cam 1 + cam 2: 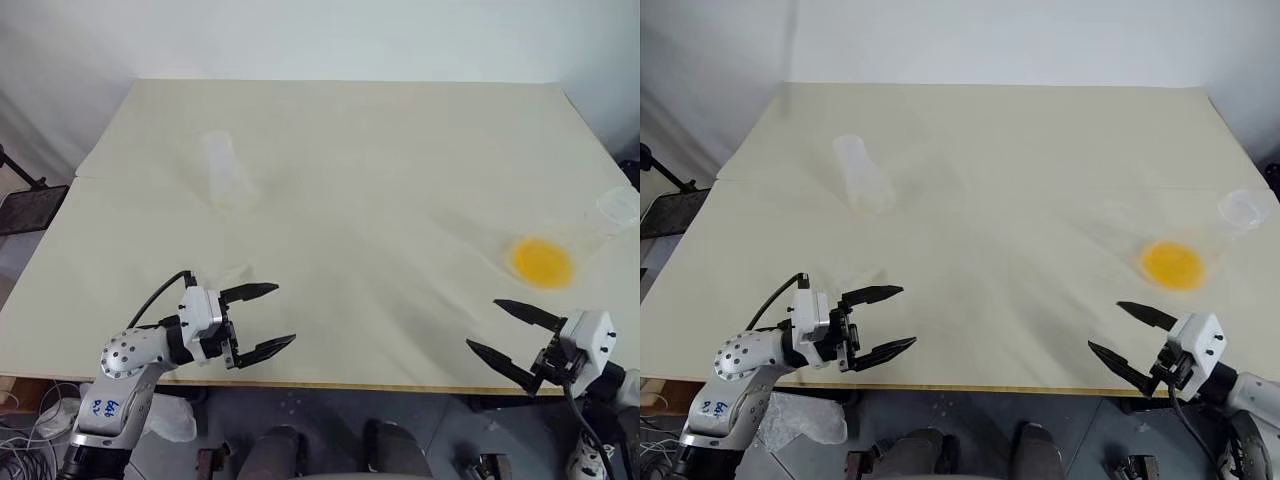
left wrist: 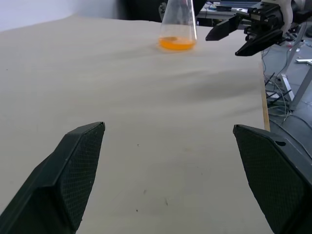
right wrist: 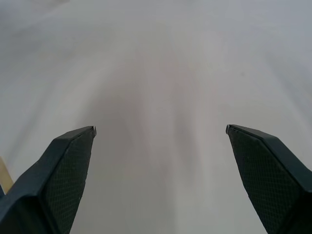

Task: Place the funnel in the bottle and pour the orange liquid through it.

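Inspecting the table (image 1: 330, 150), we find a clear flask with the orange liquid (image 1: 542, 262) at right centre of the frame, a clear vessel (image 1: 226, 170) at upper left. Both would be light, rigid, slippery and breakable; we judge the slim neck the best hold. Left end effector (image 1: 262, 319) and right end effector (image 1: 510, 332) stand apart, empty.
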Controlling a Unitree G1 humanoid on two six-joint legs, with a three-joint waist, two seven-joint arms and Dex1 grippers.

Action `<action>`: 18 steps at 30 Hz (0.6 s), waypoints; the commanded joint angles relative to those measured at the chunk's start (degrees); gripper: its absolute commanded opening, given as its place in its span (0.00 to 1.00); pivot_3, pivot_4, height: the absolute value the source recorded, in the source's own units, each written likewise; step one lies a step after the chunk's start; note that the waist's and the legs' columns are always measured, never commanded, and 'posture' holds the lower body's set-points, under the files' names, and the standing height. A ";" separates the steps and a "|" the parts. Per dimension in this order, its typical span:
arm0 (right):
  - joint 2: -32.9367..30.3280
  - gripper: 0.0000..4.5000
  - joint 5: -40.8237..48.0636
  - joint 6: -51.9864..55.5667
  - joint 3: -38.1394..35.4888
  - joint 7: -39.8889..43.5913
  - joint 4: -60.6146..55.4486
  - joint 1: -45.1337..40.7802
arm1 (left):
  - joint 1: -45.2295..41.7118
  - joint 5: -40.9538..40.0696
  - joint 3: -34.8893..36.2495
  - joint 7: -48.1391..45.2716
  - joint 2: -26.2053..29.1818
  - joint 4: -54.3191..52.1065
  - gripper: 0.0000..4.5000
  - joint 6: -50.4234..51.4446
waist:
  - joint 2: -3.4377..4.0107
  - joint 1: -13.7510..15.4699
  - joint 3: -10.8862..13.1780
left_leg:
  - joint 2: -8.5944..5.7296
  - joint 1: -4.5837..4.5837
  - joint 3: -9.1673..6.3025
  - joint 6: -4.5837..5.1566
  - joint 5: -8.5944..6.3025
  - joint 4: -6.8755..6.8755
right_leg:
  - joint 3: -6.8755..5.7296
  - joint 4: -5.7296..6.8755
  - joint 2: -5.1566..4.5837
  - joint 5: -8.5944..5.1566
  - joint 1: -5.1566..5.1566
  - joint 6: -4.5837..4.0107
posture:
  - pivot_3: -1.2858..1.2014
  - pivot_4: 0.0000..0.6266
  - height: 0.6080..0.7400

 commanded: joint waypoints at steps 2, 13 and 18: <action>-0.17 1.00 1.08 0.49 -1.28 -1.02 -2.51 0.30 | -1.00 -0.83 0.81 1.48 -0.40 -0.66 1.00 0.86 | 0.00 0.02 0.00 | 0.00 0.00 0.00 0.00 0.00 0.00 | 0.00 0.00 0.00 0.00 0.00 0.00 | 0.52 0.24 1.00; 0.33 1.00 1.46 2.20 -0.24 -3.39 -5.32 -0.73 | -2.48 -1.54 0.72 4.03 -1.63 -2.67 1.00 3.73 | 0.00 0.00 0.00 | 0.00 0.00 0.00 0.00 0.00 0.00 | -0.02 0.01 0.02 0.00 0.00 0.00 | 0.52 0.24 1.00; 0.02 1.00 1.77 3.44 1.26 -3.92 -5.66 -3.00 | -5.08 -3.02 5.29 7.72 -0.38 -3.29 1.00 5.77 | -0.01 -0.03 0.00 | 0.00 0.00 0.00 0.01 0.01 0.00 | -0.02 0.01 0.02 0.00 0.00 0.00 | 0.52 0.24 1.00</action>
